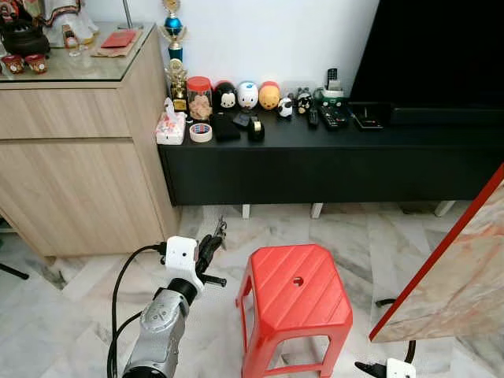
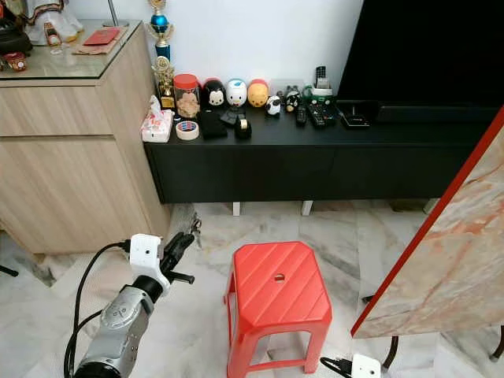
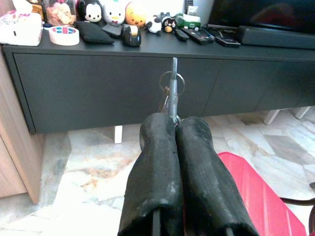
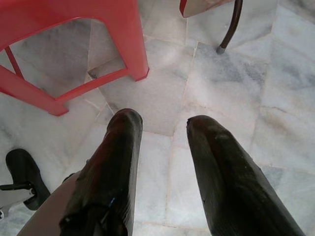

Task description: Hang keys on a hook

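Left gripper (image 3: 174, 125): fingers pressed together, clamping the keys (image 3: 171, 91), which project past the fingertips with the ring hanging just beyond. Ahead of it stands a black cabinet (image 3: 98, 83); a red stool (image 1: 294, 295) sits just to its right on the marble floor (image 1: 346, 228). Right gripper (image 4: 162, 123): hangs low, fingers spread apart, nothing between them, pointing at the floor beside the stool's legs.

Black console (image 1: 331, 157) along the wall — tape roll (image 1: 201, 132), tissue pack (image 1: 170, 126), remotes (image 1: 332, 116) on top.
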`<state>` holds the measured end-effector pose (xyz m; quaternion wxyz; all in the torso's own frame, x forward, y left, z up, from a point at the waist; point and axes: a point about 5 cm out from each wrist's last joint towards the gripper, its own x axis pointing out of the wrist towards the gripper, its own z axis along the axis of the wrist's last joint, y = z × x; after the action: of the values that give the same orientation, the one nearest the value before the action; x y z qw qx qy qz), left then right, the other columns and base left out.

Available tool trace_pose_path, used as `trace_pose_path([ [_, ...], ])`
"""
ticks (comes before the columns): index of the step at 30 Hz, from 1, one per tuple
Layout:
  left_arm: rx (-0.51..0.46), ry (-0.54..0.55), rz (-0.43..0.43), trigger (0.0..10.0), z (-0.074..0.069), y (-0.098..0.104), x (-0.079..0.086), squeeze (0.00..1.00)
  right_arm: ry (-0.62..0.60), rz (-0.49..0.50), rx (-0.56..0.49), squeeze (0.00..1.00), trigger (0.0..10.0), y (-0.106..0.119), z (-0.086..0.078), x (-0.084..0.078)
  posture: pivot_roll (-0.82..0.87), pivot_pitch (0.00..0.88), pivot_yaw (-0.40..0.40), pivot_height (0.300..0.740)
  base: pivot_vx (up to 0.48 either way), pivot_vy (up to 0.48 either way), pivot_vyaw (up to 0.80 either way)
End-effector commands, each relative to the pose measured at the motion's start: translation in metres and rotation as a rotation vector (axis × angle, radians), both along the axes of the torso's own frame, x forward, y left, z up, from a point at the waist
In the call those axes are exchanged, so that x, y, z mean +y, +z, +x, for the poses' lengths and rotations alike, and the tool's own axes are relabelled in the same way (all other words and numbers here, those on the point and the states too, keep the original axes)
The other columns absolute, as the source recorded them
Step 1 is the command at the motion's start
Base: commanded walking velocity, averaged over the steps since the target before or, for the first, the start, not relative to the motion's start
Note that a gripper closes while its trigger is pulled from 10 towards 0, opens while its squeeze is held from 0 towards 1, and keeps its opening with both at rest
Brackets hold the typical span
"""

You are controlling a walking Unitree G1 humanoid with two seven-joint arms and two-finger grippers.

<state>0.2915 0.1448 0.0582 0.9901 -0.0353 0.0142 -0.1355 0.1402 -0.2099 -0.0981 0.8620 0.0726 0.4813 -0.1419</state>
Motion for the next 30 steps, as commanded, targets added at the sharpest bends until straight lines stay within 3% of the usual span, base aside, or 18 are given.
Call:
trace_pose_path([
  [1,-0.003,-0.002,-0.016,10.0,0.0,0.002,-0.001,0.0,-0.008,-0.003,0.008,0.0,10.0,0.0,-0.001,-0.003,0.01,0.0,-0.07,0.74,0.0,0.0,0.0],
  [7,-0.006,-0.002,-0.018,10.0,0.0,0.002,-0.001,0.0,-0.006,0.001,0.013,0.0,10.0,-0.001,-0.003,0.0,0.01,0.0,-0.071,0.74,0.0,0.0,0.0],
  [16,-0.004,0.0,-0.025,10.0,0.0,0.002,-0.002,0.0,-0.001,0.0,0.016,0.0,10.0,-0.002,-0.004,0.002,0.01,0.0,-0.073,0.74,-0.324,0.0,0.0],
  [24,-0.006,-0.001,-0.022,10.0,0.0,0.002,-0.002,0.0,0.0,0.004,0.038,0.0,10.0,-0.005,-0.014,0.002,0.01,0.0,-0.069,0.74,-0.288,0.0,0.0],
  [30,0.002,-0.011,-0.002,10.0,0.001,0.001,-0.004,0.0,-0.001,0.005,0.041,0.0,10.0,-0.005,-0.015,0.003,0.0,0.0,-0.065,0.74,0.0,0.0,0.0],
])
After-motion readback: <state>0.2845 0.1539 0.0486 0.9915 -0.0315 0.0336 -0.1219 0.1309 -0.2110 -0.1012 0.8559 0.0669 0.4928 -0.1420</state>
